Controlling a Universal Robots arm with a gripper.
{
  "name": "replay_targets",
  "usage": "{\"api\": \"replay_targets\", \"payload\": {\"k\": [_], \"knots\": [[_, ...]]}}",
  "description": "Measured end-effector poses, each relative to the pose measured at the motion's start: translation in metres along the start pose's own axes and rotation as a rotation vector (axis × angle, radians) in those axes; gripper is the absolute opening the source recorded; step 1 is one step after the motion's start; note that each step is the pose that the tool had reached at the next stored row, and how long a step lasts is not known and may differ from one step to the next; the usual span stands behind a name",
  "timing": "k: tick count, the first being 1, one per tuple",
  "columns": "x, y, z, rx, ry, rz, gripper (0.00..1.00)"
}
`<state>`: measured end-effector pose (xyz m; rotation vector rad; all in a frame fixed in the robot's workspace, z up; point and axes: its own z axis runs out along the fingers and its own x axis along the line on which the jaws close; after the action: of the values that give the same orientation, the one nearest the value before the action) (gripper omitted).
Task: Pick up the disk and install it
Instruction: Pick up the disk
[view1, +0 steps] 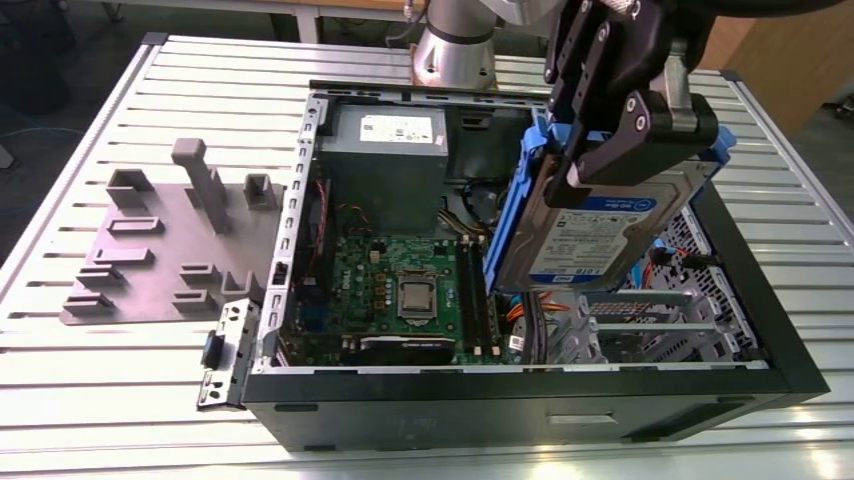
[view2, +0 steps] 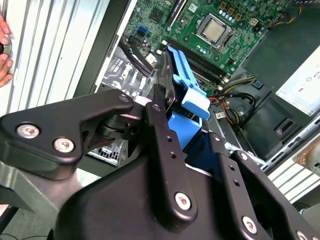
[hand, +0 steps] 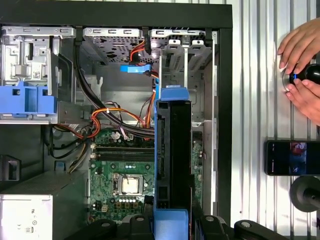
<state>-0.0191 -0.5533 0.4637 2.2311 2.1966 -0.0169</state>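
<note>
Ext. view: grey slotted plate (view1: 160, 250) lies on table (view1: 134, 400) at 9 o'clock of the open PC case (view1: 534, 395). Inside the case, green board (view1: 400, 290) sits centre-left, with grey PSU (view1: 387, 150) at its 12 o'clock. Disk (view1: 601, 225) hangs over the case's 3 o'clock half, nearly on edge, label to cam, blue frame round it, drive bays (view1: 641, 320) at its 6 o'clock. Gripper (view1: 627, 150) is at the disk's 12 o'clock end, claw pinching the disk across its flat faces. First wrist view: disk (hand: 172, 160) is edge-on over the board (hand: 125, 185). A person's hands (hand: 302, 65) and a phone (hand: 292, 157) are on the table outside the case.
</note>
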Motion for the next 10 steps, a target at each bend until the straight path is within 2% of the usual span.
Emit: {"api": "replay_targets", "payload": {"k": [10], "knots": [[-0.0031, 0.0001, 0.0003, 0.0000, 0.0001, 0.000, 0.36]]}}
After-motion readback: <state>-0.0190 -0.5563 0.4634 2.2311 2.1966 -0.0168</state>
